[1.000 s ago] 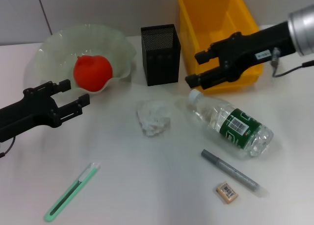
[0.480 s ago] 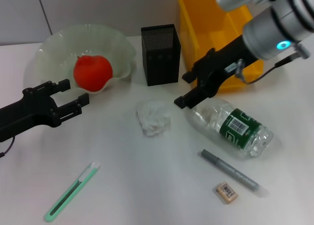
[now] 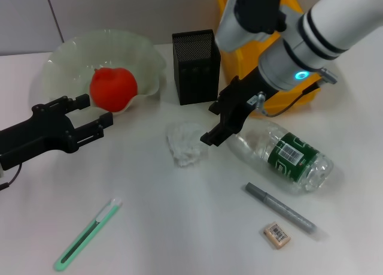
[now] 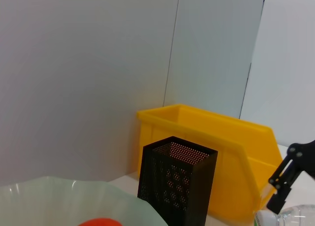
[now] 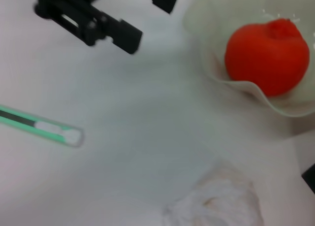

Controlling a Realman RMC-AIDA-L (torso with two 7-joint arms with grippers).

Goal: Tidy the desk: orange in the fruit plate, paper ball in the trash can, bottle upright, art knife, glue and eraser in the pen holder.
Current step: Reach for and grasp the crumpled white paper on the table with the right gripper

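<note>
Between the paper ball point(image 3: 187, 143) and bottle point(image 3: 280, 153), the right tool point(image 3: 218, 120) angles downward, fingers apart.

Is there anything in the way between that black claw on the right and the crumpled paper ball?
Nothing visible. The right gripper hangs open just beside the paper ball, with only bare table between them. The lying bottle is on the gripper's other side, and the pen holder stands farther back.
</note>
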